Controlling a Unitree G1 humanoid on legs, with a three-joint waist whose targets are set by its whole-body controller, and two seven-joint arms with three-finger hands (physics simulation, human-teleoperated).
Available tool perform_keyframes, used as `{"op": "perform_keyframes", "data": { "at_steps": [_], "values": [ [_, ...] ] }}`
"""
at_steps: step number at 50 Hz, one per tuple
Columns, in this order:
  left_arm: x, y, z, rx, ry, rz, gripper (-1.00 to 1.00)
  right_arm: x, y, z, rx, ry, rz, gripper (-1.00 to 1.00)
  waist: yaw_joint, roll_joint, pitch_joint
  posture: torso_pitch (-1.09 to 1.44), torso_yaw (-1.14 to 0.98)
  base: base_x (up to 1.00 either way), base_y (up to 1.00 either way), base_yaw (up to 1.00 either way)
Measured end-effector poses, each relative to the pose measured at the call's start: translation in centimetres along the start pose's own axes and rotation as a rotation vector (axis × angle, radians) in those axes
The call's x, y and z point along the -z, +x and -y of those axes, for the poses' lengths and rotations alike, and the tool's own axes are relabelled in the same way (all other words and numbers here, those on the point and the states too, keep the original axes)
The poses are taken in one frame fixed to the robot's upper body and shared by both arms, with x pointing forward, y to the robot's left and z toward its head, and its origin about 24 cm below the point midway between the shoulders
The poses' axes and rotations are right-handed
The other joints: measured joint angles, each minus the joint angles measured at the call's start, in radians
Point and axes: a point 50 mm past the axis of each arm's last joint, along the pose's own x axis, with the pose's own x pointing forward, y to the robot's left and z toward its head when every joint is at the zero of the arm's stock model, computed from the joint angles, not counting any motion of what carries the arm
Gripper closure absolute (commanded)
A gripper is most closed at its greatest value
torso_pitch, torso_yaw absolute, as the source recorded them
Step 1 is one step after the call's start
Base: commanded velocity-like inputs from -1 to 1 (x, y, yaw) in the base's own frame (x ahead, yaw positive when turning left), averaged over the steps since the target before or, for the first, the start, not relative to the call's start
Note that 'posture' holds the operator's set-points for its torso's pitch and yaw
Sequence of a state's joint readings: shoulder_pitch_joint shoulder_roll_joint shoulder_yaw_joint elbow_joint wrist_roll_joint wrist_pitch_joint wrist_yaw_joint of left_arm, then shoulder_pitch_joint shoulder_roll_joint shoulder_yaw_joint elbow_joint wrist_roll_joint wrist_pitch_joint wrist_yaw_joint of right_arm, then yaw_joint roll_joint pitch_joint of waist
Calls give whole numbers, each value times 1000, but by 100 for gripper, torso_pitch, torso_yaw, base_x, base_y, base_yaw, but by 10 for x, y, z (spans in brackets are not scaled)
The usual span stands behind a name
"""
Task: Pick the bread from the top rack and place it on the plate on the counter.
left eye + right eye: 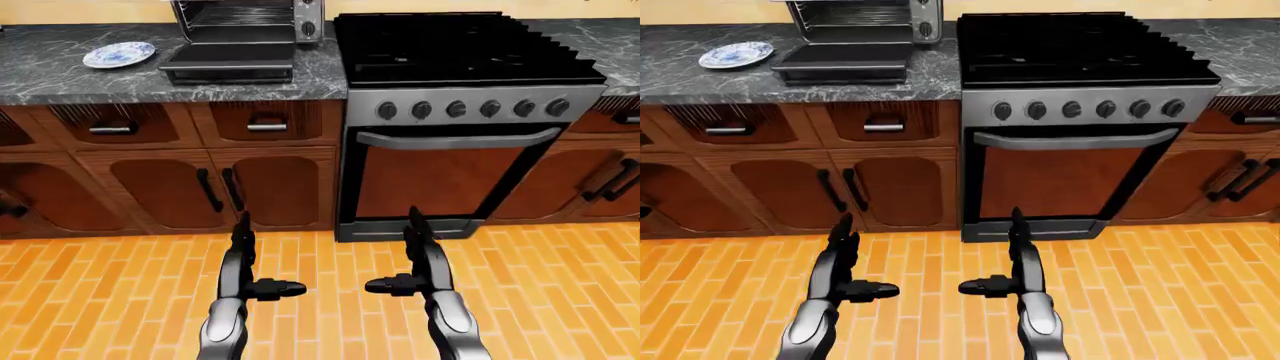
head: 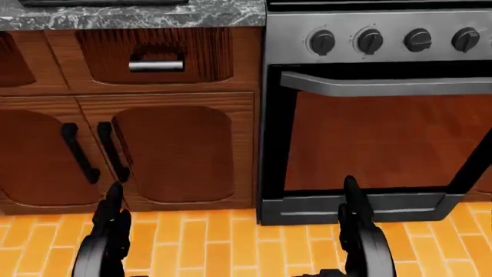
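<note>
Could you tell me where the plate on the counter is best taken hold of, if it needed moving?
Grip the plate by its thin raised rim, probably coming from above at its lower edge in the left-eye view. It lies flat on the counter, and the toaster oven crowds its right side.

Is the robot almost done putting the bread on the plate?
Not yet. Done: the toaster oven on the counter has its door down. In hand: nothing; the left hand and right hand hang open over the floor, short of the cabinets. Left: the plate is bare, and the bread can't be made out, so reaching, grabbing and placing all remain.
</note>
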State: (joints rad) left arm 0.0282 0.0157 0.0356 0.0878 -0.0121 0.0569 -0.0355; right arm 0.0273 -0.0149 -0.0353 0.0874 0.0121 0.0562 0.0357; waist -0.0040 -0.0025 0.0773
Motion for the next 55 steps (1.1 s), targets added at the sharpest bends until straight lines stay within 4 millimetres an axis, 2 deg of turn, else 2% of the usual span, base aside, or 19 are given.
{"op": "perform_keyframes", "data": {
  "at_steps": [1, 3, 5, 8, 14, 23, 26, 28, 31, 35, 37, 39, 41, 43, 47, 49, 51, 52, 55],
  "values": [
    [-7, -2, -1, 0, 8, 18, -100, -7, -1, 0, -1, -2, 18, -100, -2, -4, -8, 0, 0, 0, 0, 0],
    [-36, -2, -3, -1, 27, 116, -100, -36, -1, 0, 7, -12, 116, -100, 6, -3, -51, 0, 0, 0, 0, 0],
    [-51, -3, -3, -2, 37, 163, -100, -52, -1, -3, 5, -11, 170, -100, 9, -10, -37, 0, 0, 0, 0, 0],
    [-58, -3, -1, 10, 53, 157, -100, -68, -3, -10, -16, -22, 194, -100, 9, -6, -58, 0, 0, 0, 0, 0],
    [-79, -2, 0, 25, 92, 167, -100, -98, 0, -14, -27, -41, 241, -100, 9, -2, -66, 0, 0, 0, 0, 0],
    [-134, -5, -1, 22, 154, 277, -100, -143, -6, -14, -38, -81, 337, -100, 3, 6, -75, 0, 0, 0, 18, 0],
    [-142, -8, 2, 40, 160, 304, -100, -149, -7, -8, -15, -76, 349, -100, -5, -45, -62, 0, 0, 7, 100, 0],
    [-146, -7, 0, 38, 166, 313, -100, -157, -7, -6, -5, -78, 366, -100, -10, -51, -65, 0, 0, 9, 100, 0],
    [-149, -6, -3, 25, 169, 312, -100, -166, -8, -7, -8, -83, 397, -100, -22, -26, -51, 0, 0, 12, 100, 0],
    [-149, -6, -5, 26, 169, 305, -100, -165, -6, -8, -14, -84, 384, -100, -36, 15, -40, 0, 0, 16, 100, 0],
    [-153, -5, -5, 24, 171, 315, -100, -166, -5, -8, -15, -87, 375, -100, -39, 49, -42, 0, 0, 23, 100, 0],
    [-159, -7, -8, 16, 175, 336, -100, -172, -5, -9, -23, -89, 389, -100, -37, 105, -57, 0, 0, 25, 100, 0],
    [-157, -8, -14, -8, 178, 319, -100, -170, -5, -14, -48, -81, 380, -100, -11, 94, -43, 0, 0, 28, 100, 0],
    [-158, -9, -18, -32, 180, 317, -100, -171, -4, -16, -67, -83, 370, -100, 0, 94, -42, 0, 0, 29, 100, 0],
    [-169, -9, -13, -19, 187, 362, -100, -176, -3, -14, -59, -85, 392, -100, 7, 38, -30, 0, 0, 31, 83, 0],
    [-169, -9, -12, -12, 187, 365, -100, -180, -4, -14, -58, -87, 414, -100, 7, 20, -27, 0, 0, 32, 82, 0],
    [-170, -7, -8, 1, 182, 370, -100, -184, -7, -11, -44, -90, 435, -100, -21, -10, -25, 0, 0, 32, 82, 0],
    [-166, -6, -7, 7, 176, 354, -100, -182, -6, -9, -37, -88, 425, -100, -26, -16, -17, 0, 0, 32, 82, 0],
    [-158, -2, -9, 7, 152, 297, -100, -177, -4, -8, -28, -86, 389, -100, -32, -32, -49, 0, 0, 32, 83, 0]
  ]
}}
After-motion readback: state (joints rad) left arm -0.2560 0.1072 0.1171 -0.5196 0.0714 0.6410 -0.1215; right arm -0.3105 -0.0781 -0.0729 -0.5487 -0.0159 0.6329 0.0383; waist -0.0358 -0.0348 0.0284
